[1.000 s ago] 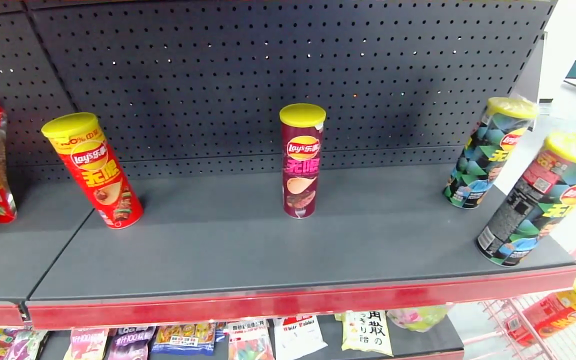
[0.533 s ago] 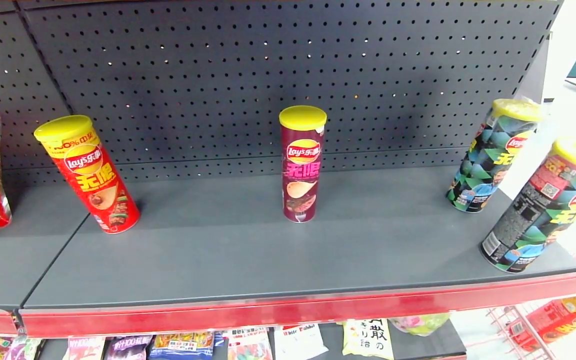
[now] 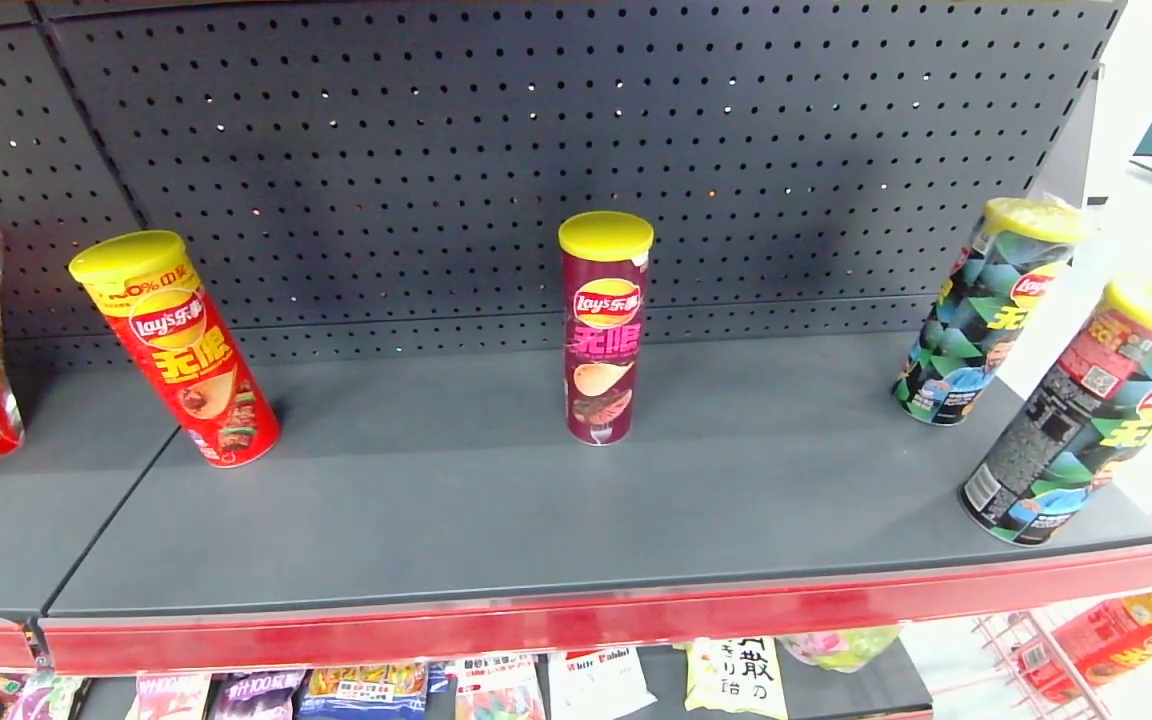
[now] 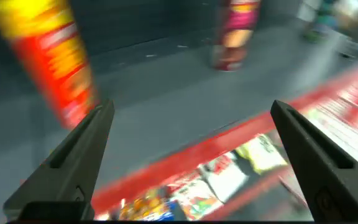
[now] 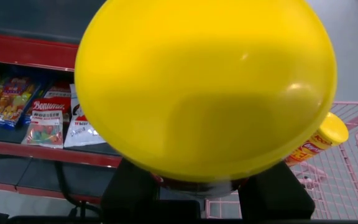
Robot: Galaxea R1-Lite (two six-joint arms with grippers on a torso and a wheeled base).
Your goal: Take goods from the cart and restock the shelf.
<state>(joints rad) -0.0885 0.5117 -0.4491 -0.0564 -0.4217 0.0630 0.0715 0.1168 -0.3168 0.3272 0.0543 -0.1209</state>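
Clamping the right gripper on a cylindrical chip can topped by a round yellow plastic lid, dark fingers pressing its sides just below that lid, the body hiding behind it; holding the can out in front of the shelving, above the pink wire cart and the lower row of snack packets. Spreading the left gripper wide, grasping nothing, pointing it at the grey metal shelf. Counting, in the head view and taking the shelf's middle as the dial's centre, four cans already standing there: a tall red cardboard can with a yellow lid at nine o'clock, a maroon cardboard can with a yellow lid at twelve, nearer the black perforated back panel, a dark can printed with green and blue shapes at two, and a second dark printed can at four, just behind the red front lip. Leaving wide bare stretches between them, all but the two dark ones well apart. Spotting at least one more red yellow-lidded can lying in the cart at five o'clock. Judging the restocking as partly done: four placed, one in the grip and not yet set down, more waiting in the cart, plenty of bare room for them. Likely needing a lift over the lip into one of the gaps, though not showing which.
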